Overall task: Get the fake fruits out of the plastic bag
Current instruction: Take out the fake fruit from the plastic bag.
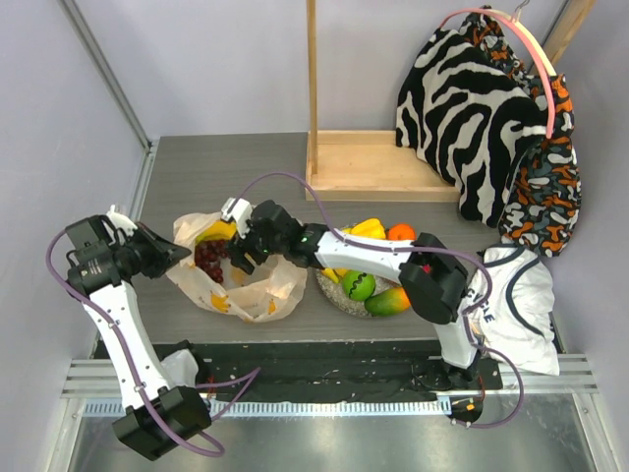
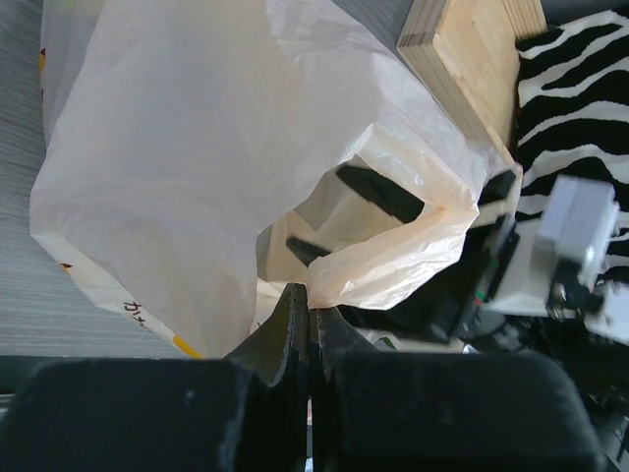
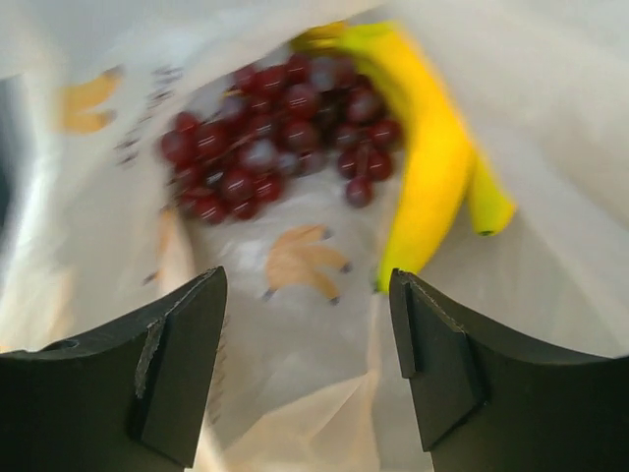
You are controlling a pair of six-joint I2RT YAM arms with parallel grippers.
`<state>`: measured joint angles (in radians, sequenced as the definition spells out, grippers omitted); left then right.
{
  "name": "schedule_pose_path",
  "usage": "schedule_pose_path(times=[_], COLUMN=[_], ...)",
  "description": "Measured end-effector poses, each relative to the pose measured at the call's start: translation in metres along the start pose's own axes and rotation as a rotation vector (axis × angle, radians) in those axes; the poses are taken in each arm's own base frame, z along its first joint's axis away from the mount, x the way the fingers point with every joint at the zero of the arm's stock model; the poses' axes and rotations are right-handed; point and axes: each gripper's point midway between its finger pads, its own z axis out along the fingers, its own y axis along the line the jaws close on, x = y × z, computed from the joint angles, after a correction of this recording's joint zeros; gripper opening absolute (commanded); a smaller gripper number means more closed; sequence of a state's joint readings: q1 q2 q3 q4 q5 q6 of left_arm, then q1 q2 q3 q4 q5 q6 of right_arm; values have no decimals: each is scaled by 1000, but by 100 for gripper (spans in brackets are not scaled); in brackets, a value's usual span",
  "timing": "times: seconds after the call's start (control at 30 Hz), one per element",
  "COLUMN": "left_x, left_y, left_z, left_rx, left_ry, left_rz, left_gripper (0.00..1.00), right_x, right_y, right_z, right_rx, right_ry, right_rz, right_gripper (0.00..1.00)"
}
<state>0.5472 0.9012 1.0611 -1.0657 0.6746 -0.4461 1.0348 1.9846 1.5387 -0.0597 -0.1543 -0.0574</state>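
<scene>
1. The plastic bag (image 1: 257,295) is lying on the grey counter (image 1: 197,177) between the two arms. Its long axis runs from far left to near right in the top view, and its mouth is held open upward.
2. The left hand (image 2: 307,297) is pressed together, and the bag's left rim is pinched between its fingertips, so that side is lifted.
3. The right hand (image 3: 305,285) is spread with nothing between its fingers (image 3: 177,364). It is pointed down into the bag's mouth from the right.
4. Two fruits are seen inside the bag: a dark red grape bunch (image 3: 275,133) and yellow bananas (image 3: 428,157).
5. The bananas are laid just beside the grapes, on the far side of the bag in the top view. In the right wrist view their long axis runs from the top centre down toward the right finger, with the blunt tips pointing toward the camera.
6. The grapes are gathered in a loose clump with no clear axis.
7. A speckled plate (image 1: 329,290) is set just right of the bag. A small green watermelon (image 1: 358,285), a red-green fruit (image 1: 388,300), an orange (image 1: 400,232) and a yellow pepper (image 1: 369,228) are resting on it.
</scene>
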Motion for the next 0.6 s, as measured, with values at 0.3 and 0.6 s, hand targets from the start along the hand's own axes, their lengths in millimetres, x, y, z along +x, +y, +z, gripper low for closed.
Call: schedule_pose_path(times=[0.3, 0.6], left_x=[8, 13], left_y=[2, 6], left_z=[1, 3], left_rx=[1, -3], left_ry=[14, 24], left_rz=[-1, -9], left_gripper=[0, 0], right_x=[53, 45], right_y=[-50, -57], right_z=[52, 68], right_rx=[285, 348], right_ry=[55, -1], right_rz=[134, 122], right_gripper=[73, 54])
